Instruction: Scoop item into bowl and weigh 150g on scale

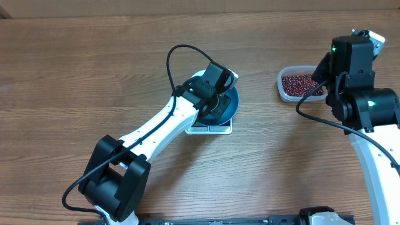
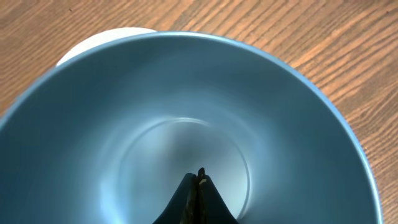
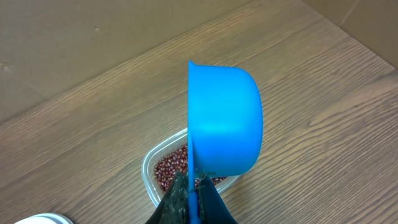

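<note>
Your left tool (image 2: 199, 176) is pressed together, with nothing between its fingers. It points down into the blue bowl (image 2: 87, 124), over the middle of the bowl's smooth floor. I cannot tell if the tips touch the floor. The bowl sits on the white scale (image 1: 209, 130), near the middle of the bench (image 1: 75, 56). From above, the left arm covers much of the bowl. The front edge of the scale peeks out at the bowl's 6 o'clock side. In the left wrist view, a white corner of the scale shows past the bowl's rim at 11 o'clock.

Your right tool (image 3: 194, 190) is clamped on the handle of a bright blue scoop (image 3: 224, 118). The scoop is tipped on its side, so you see its round back and thin rim, not the inside. It hangs above a clear tub (image 3: 148, 171). The beans (image 3: 169, 171) lie in that tub, a small dark red heap. In the right wrist view, the tub shows at the scoop's 7 o'clock side, partly hidden behind it.

From above, the tub stands at about 2 o'clock from the bowl, well apart from it. The right arm covers the tub's 3 o'clock edge.
</note>
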You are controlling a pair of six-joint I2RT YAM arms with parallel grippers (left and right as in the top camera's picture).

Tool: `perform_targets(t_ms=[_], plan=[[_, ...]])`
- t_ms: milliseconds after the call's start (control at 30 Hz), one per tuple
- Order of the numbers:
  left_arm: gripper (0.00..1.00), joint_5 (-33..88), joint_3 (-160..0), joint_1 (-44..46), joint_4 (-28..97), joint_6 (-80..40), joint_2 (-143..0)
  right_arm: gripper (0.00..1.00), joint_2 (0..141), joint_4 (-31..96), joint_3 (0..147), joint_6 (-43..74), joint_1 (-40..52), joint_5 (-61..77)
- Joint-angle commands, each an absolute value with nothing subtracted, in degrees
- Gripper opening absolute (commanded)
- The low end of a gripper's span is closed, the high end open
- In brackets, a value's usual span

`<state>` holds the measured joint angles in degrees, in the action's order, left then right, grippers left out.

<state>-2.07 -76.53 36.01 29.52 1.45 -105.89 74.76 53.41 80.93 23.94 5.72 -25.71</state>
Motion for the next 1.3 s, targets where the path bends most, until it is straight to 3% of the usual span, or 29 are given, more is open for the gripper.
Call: perform_targets(t_ms=[0,500,1267], plan=[[0.04,-3.6,-77.8,35.3,28.5,0.8,-105.6,0.04,74.4,53.2,82.2,23.7,5.5,-25.5],[0.04,-3.6,-77.8,30.4,22.7,0.9,-105.6,0.04,74.4,53.1,82.2,23.7,5.5,-25.3],[0.04,-3.0,-77.8,30.4,22.1,1.4,-109.1,0.04,74.4,52.6,82.2,23.7,5.5,-25.4]])
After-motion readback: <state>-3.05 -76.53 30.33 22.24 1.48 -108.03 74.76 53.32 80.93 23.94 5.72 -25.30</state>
